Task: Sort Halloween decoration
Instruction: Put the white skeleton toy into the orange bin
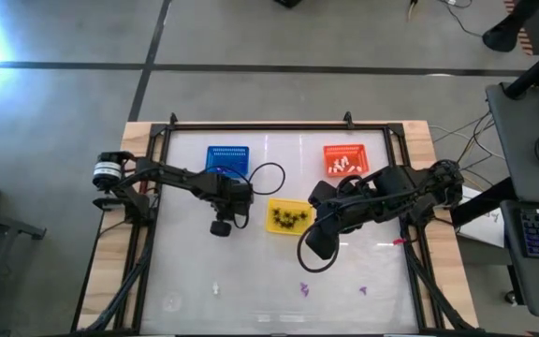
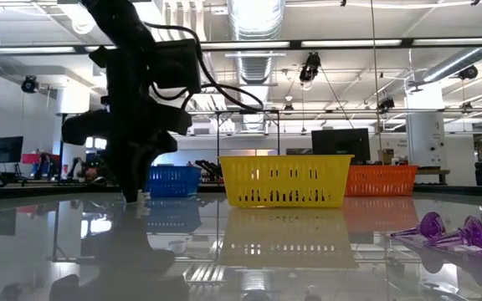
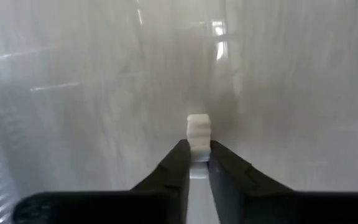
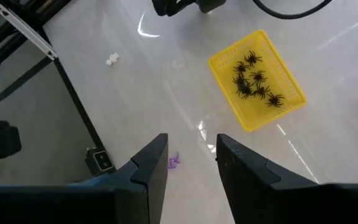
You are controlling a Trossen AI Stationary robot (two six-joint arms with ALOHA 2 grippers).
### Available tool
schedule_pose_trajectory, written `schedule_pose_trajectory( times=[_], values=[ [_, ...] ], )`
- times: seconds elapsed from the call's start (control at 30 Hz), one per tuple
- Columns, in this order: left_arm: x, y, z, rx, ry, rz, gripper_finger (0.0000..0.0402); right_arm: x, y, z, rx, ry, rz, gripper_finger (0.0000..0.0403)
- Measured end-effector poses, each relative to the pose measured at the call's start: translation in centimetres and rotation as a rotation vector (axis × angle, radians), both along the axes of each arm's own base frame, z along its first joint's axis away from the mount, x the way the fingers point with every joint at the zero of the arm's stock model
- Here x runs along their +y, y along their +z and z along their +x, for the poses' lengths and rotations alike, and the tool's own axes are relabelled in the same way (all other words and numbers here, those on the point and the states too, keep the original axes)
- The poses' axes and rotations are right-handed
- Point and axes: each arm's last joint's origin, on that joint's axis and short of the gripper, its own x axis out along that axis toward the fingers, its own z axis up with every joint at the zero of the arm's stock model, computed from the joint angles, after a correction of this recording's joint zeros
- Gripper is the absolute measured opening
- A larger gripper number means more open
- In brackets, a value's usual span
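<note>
From above, your left gripper (image 1: 220, 227) sits low over the table (image 1: 251, 281) just near of the blue basket (image 1: 227, 157), while your right gripper (image 1: 314, 245) hangs beside the yellow basket (image 1: 286, 216) of black spiders (image 1: 289, 219). The orange basket (image 1: 349, 161) of white pieces lies far right, so a carry there crosses the right arm; you risk a collision.

At table height, the left gripper (image 2: 132, 197) touches down left of the yellow basket (image 2: 284, 181), with purple trinkets (image 2: 450, 234) loose at the near right.

Your left wrist shows the fingers (image 3: 176, 169) pinched on only the lower end of a white trinket (image 3: 197, 135). That shallow hold could let it squirt out as you lift.

Your right wrist shows its fingers (image 4: 153, 158) apart and empty, a purple piece (image 4: 174, 161) and another white piece (image 4: 111, 60) on the table below. A careless descent could flick them away.
</note>
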Motion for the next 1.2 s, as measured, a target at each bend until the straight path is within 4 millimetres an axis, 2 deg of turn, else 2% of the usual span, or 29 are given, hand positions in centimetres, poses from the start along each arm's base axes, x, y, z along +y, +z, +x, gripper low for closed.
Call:
schedule_pose_trajectory(
  times=[0.1, 0.4, 0.57, 0.87, 1.0, 1.2],
  values=[
    [0.1, 0.0, -0.1, 0.003, 0.002, -0.006, 0.0009, 0.0, 0.0, 0.0, 0.0, 0.0, 0.0, 0.0125],
    [0.1, 0.4, -0.2, 0.021, 0.034, -0.037, 0.0003, 0.0, 0.0, 0.0, 0.001, -0.009, 0.005, 0.0127],
    [-0.1, 3.4, 0.9, -0.098, 0.036, -0.093, 0.0003, 0.0, 0.0, 0.0, 0.001, -0.073, 0.044, 0.0122],
    [0.5, 8.9, 3.3, -0.309, 0.004, -0.087, 0.0002, 1.3, 0.1, -0.7, 0.0, -0.045, 0.054, 0.0104],
    [1.7, 11.2, 4.3, -0.402, -0.003, -0.062, 0.0002, 1.6, 0.2, -0.8, -0.029, -0.064, -0.004, 0.0094],
    [4.5, 13.3, 4.7, -0.492, 0.026, -0.067, 0.0002, 1.6, 0.2, -0.8, -0.05, -0.047, -0.072, 0.0079]
  ],
)
